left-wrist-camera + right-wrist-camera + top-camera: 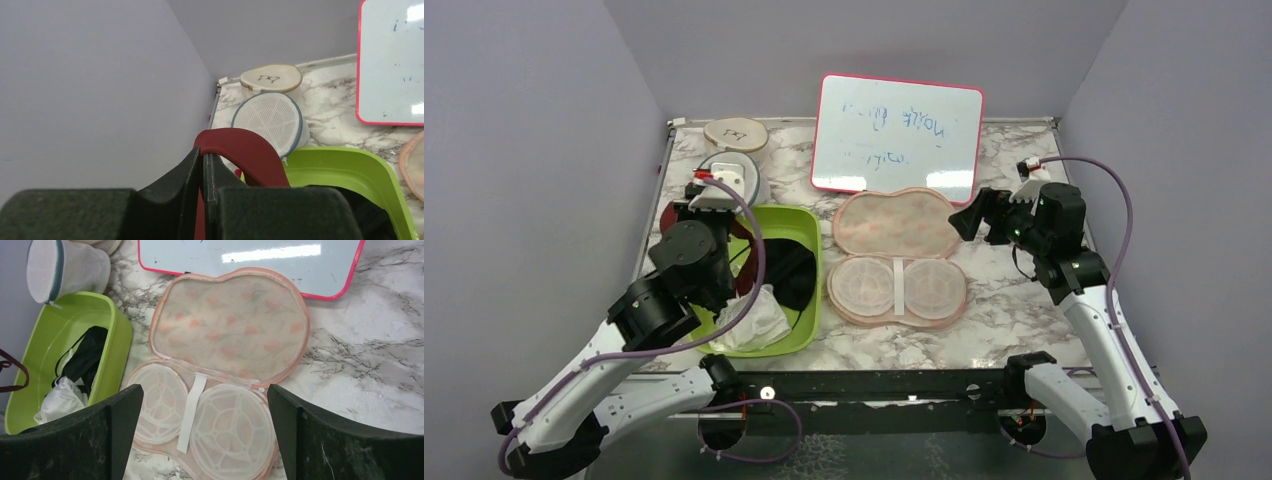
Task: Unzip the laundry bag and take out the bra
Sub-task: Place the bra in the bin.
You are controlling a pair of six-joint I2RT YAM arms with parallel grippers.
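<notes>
The laundry bag [894,225] lies unzipped and spread flat mid-table, its peach leaf-print lid [230,325] folded back. Two round white plastic cups [230,427] show in the lower half. The maroon bra [250,155] hangs from my left gripper [204,152], which is shut on its edge. That gripper [696,212] hovers over the far left end of the green tub [809,300]. A maroon strap [10,372] shows left of the tub in the right wrist view. My right gripper [964,215] stands open above the bag's right side, nothing between its fingers [120,410].
The green tub [30,355] holds a black garment [789,270] and a white cloth bundle [754,320]. A round white mesh disc [270,117] and a beige-topped round cloth bag sit behind it. A red-framed whiteboard [896,130] leans at the back. Grey walls enclose the table.
</notes>
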